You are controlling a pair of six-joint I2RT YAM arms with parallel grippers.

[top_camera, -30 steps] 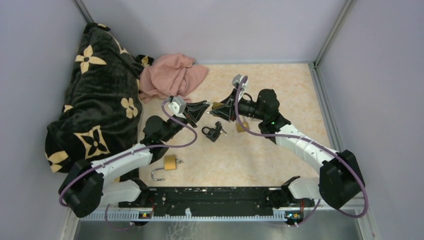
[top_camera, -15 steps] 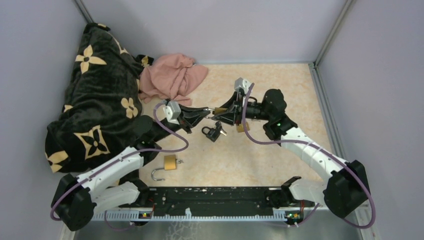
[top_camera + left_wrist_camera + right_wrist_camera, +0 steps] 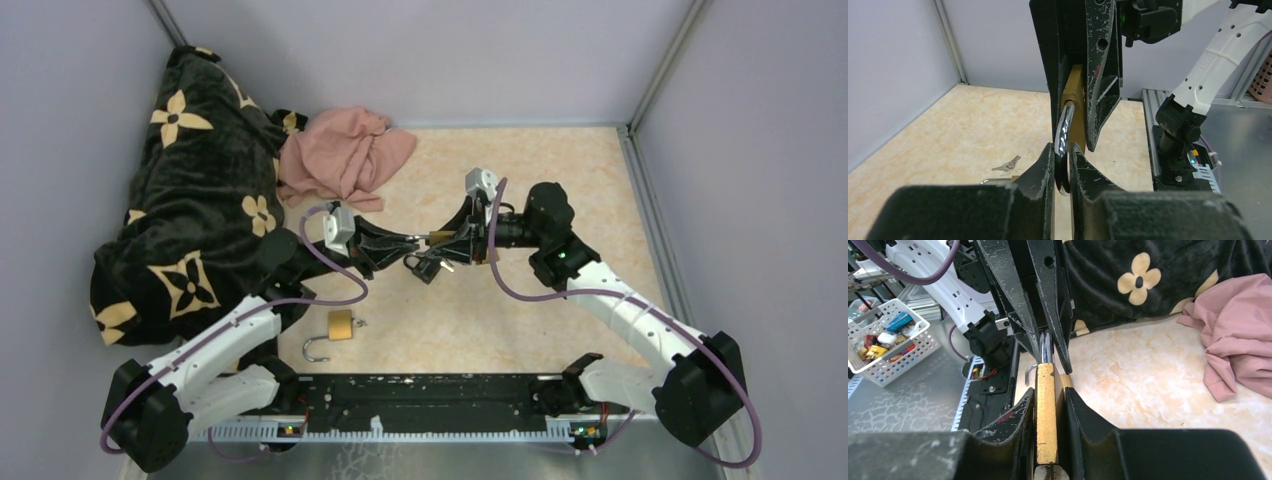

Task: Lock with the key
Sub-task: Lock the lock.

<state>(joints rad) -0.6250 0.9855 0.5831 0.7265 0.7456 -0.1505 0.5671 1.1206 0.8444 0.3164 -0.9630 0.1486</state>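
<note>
A brass padlock (image 3: 437,238) hangs between my two grippers above the table. My right gripper (image 3: 447,240) is shut on its brass body (image 3: 1046,410). My left gripper (image 3: 410,240) is shut on its silver shackle (image 3: 1063,135), with the brass body (image 3: 1075,100) showing behind it between the right fingers. In the right wrist view the shackle (image 3: 1045,347) sits between the left fingers. A small silver key (image 3: 1007,164) lies on the table below. No key is in either gripper.
A black padlock (image 3: 428,266) lies just below the grippers. Another brass padlock (image 3: 340,325) with an open shackle (image 3: 315,349) lies nearer the bases. A pink cloth (image 3: 345,150) and a black flowered blanket (image 3: 195,190) fill the back left. Walls close both sides.
Both grippers have moved together toward the near side with the brass padlock between them, and now hang just above the black padlock. The left arm's elbow has drawn back.
</note>
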